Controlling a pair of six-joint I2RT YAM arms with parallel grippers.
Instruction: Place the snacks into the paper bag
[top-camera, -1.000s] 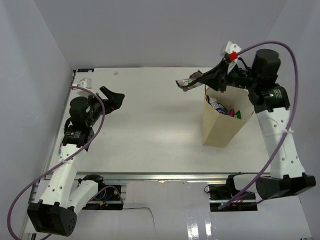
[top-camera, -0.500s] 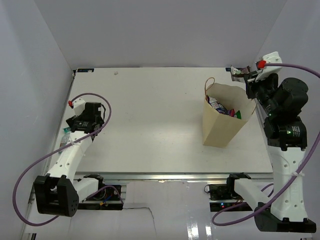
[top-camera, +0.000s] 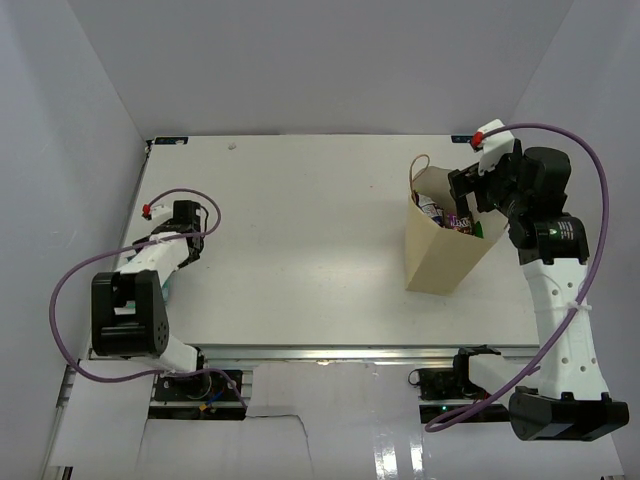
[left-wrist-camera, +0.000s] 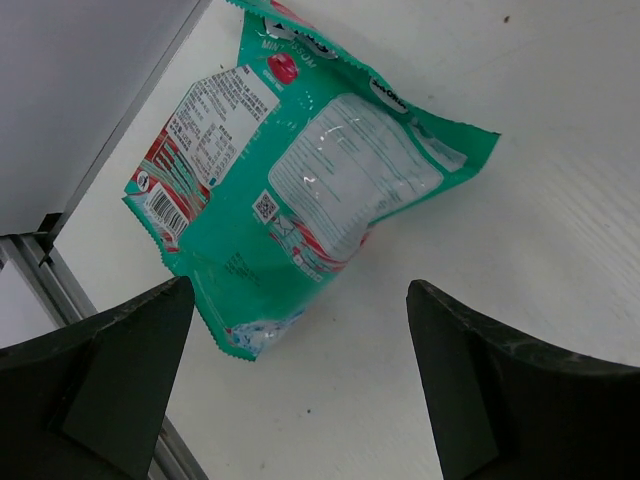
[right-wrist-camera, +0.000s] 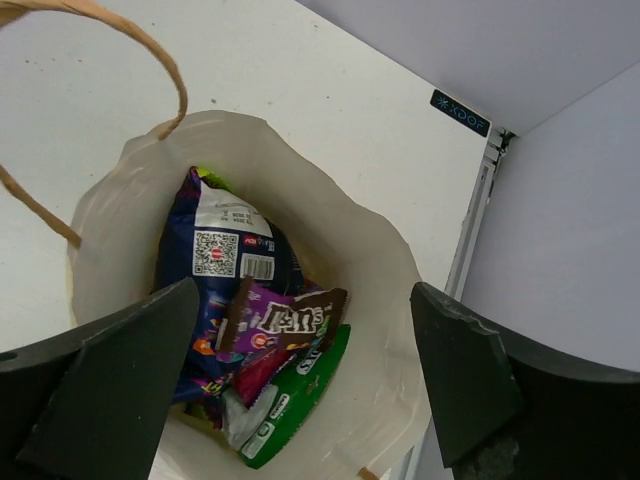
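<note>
The tan paper bag (top-camera: 440, 250) stands upright at the right of the table. My right gripper (top-camera: 472, 192) hangs open just above its mouth, holding nothing. In the right wrist view, the bag's wall (right-wrist-camera: 385, 250) surrounds several snacks: a big purple bag (right-wrist-camera: 215, 265), a small dark purple packet (right-wrist-camera: 285, 318) lying on top, a pink-red bag (right-wrist-camera: 252, 372) and a green-white bag (right-wrist-camera: 300, 400). At the table's left edge my left gripper (top-camera: 183, 215) is open. Its wrist view shows a teal packet (left-wrist-camera: 300, 170) flat on the table, just beyond the open fingers (left-wrist-camera: 110, 370).
A metal rail (left-wrist-camera: 50, 280) runs along the table's left edge, close to the teal packet. The bag's thin loop handle (right-wrist-camera: 160, 60) sticks out on its left side. White walls enclose the table on the left, back and right.
My right gripper swung from the far right corner to over the bag and opened; the dark purple packet it held now lies in the bag. My left arm folded down toward the left edge.
</note>
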